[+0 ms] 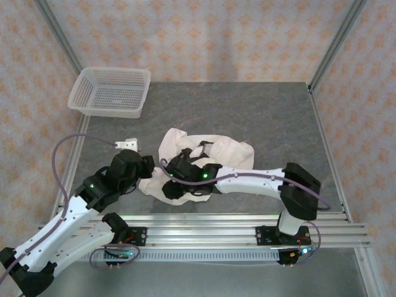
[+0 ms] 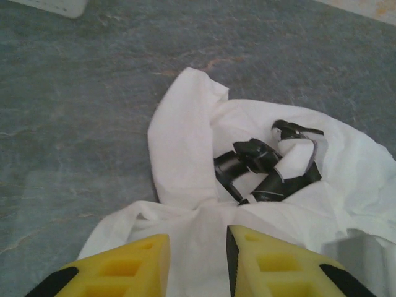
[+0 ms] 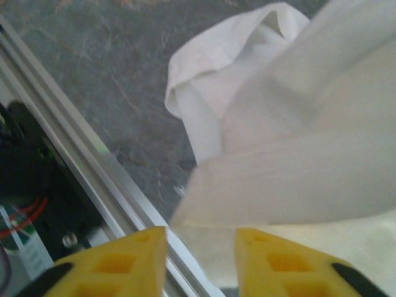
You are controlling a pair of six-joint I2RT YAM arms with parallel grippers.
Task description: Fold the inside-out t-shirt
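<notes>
Grey stone-look table (image 1: 247,111), crumpled cream t-shirt (image 1: 235,151), white mesh basket (image 1: 106,112)

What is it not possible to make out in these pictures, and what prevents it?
Top view: the right arm covers the shirt's middle, so the tag and collar cannot be found.
Left wrist view: cloth lies beyond the open fingers of the left gripper; they hide part of it.
Right wrist view: the shirt is close and blurred; whether the right gripper holds it is unclear.
</notes>
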